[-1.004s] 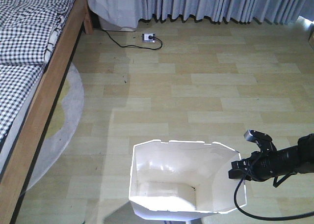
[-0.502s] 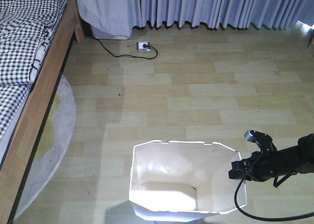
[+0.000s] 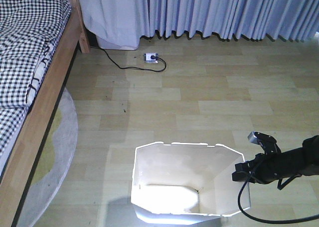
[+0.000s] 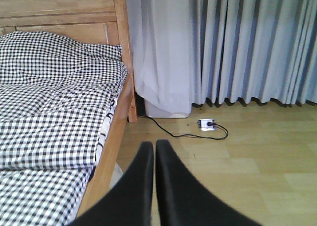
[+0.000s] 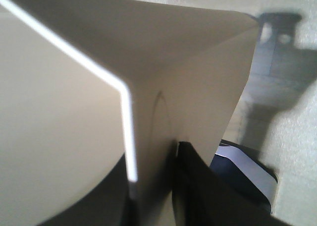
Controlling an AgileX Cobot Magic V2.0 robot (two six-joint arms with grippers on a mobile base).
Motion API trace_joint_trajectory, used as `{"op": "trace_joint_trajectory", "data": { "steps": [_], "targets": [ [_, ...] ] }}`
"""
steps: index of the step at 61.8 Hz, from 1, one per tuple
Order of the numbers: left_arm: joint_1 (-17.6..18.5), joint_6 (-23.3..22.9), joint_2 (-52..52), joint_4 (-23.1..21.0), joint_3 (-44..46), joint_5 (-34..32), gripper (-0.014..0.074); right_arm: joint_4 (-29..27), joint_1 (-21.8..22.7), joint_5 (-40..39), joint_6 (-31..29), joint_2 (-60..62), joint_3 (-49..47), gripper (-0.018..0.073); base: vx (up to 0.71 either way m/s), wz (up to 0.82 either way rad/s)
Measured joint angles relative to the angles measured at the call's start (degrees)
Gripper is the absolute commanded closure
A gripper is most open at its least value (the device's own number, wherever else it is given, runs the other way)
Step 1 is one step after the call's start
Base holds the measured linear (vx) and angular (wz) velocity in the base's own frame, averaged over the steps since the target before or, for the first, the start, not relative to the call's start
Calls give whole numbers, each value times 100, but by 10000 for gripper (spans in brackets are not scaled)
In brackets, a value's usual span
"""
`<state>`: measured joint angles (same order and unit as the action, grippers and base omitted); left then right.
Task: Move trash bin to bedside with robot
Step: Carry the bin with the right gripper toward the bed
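The white trash bin (image 3: 164, 179) stands at the bottom centre of the front view, empty, its rim towards me. My right gripper (image 3: 238, 175) on the slim black arm is shut on the bin's right wall; in the right wrist view the thin wall (image 5: 148, 151) sits between the two black fingers (image 5: 198, 186). The bed (image 3: 30, 53), with a wooden frame and checked bedding, lies along the left. My left gripper (image 4: 154, 147) is shut and empty, seen only in the left wrist view, pointing forward towards the curtains.
A grey round rug (image 3: 55, 152) lies by the bed frame. A white power strip (image 3: 150, 57) with a black cable lies near the curtains (image 3: 214, 10). A white box (image 3: 117, 40) stands under the curtain by the bed's corner. Wooden floor (image 3: 209, 102) lies ahead.
The view has shifted: the bed, power strip and curtains have moved across the front view, while the bin and right gripper stay fixed in it. The bin travels with me.
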<state>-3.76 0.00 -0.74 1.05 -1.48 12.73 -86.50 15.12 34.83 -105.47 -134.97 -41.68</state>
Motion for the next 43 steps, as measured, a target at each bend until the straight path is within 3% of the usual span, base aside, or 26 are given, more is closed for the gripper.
{"op": "trace_joint_trajectory", "data": {
  "steps": [43],
  "targets": [
    [0,0,0,0,0,0,603,0,0,0,0,0,0,566,25,0]
  ]
}}
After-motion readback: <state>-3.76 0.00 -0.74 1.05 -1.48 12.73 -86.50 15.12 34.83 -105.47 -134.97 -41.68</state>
